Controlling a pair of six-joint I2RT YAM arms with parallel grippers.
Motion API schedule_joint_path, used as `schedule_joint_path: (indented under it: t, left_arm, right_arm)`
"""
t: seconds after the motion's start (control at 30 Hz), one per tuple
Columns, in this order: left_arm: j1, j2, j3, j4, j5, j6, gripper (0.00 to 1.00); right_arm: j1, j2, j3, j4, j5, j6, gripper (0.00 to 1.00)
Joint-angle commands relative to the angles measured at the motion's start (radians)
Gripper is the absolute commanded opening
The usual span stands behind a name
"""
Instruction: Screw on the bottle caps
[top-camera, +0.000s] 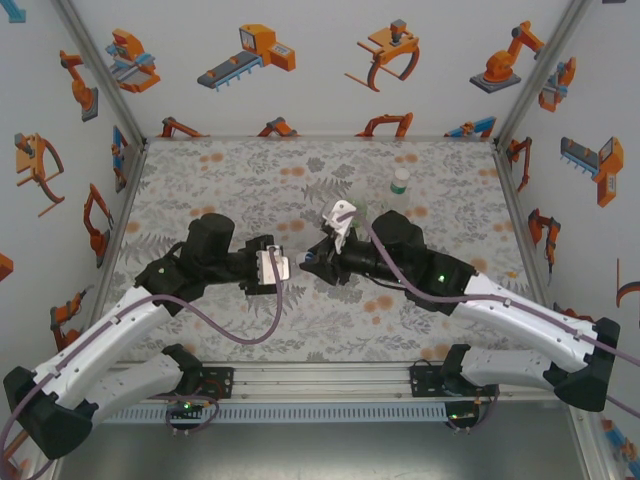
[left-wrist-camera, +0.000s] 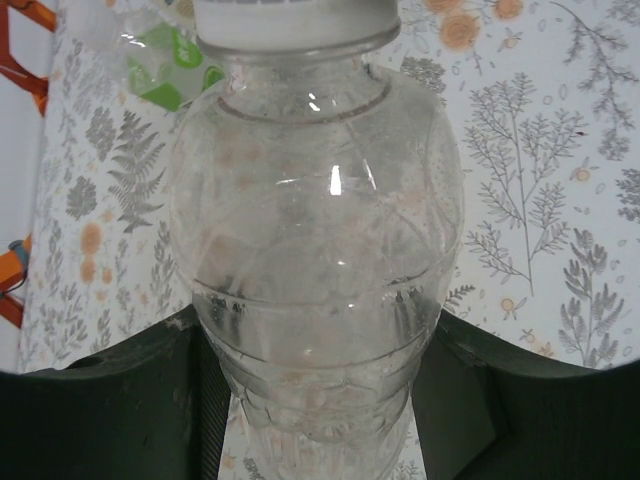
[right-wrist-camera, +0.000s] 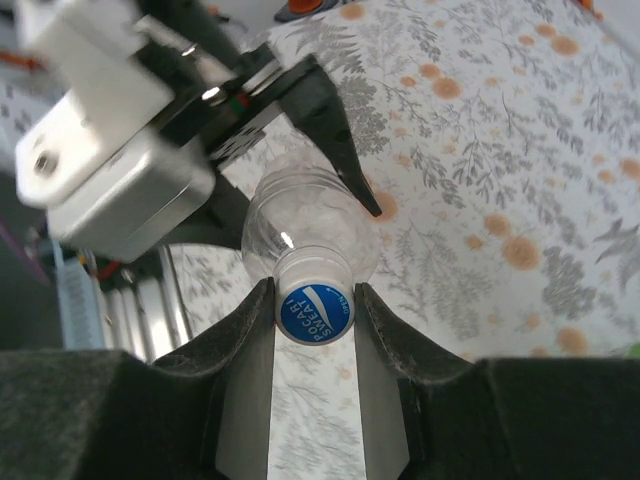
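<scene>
Over the flower-printed table (top-camera: 250, 170), the left gripper (left-wrist-camera: 315, 360) is clamping the clear bottle (left-wrist-camera: 320, 200). The right gripper (right-wrist-camera: 313, 290) is squeezing the blue cap (right-wrist-camera: 313, 315) seated on the neck. Keeping cap and neck coaxial while turning is likely avoiding cross-threading.

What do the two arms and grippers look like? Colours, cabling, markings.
Both arms match: left arm and right arm have white lower links, black joints and black forearms. A mauve cable loops along each. A green light glows on the right forearm. The left gripper and right gripper have matte black, wedge-shaped fingers. A silver box-shaped camera housing sits on the left wrist. No lettering legible on them.
</scene>
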Motion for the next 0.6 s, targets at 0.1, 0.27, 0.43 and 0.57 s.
schedule_joint_path:
  t: [0.1,0.27,0.43,0.57]
  left_arm:
    - [-0.003,-0.028,-0.011,0.089,-0.046,-0.043,0.0]
    - [-0.003,-0.027,-0.013,0.098,-0.07,-0.051,0.0]
    - [-0.003,-0.026,-0.013,0.1,-0.071,-0.054,0.0]
    - [-0.003,-0.031,-0.012,0.1,-0.069,-0.054,0.0]
  right_arm:
    - [-0.001,0.002,-0.013,0.052,0.258,0.514,0.0]
    - [0.001,0.041,0.024,-0.034,0.307,0.804,0.0]
    - [0.002,0.063,0.022,-0.041,0.294,0.898,0.0]
    - [0.002,0.036,0.028,-0.046,0.314,0.892,0.0]
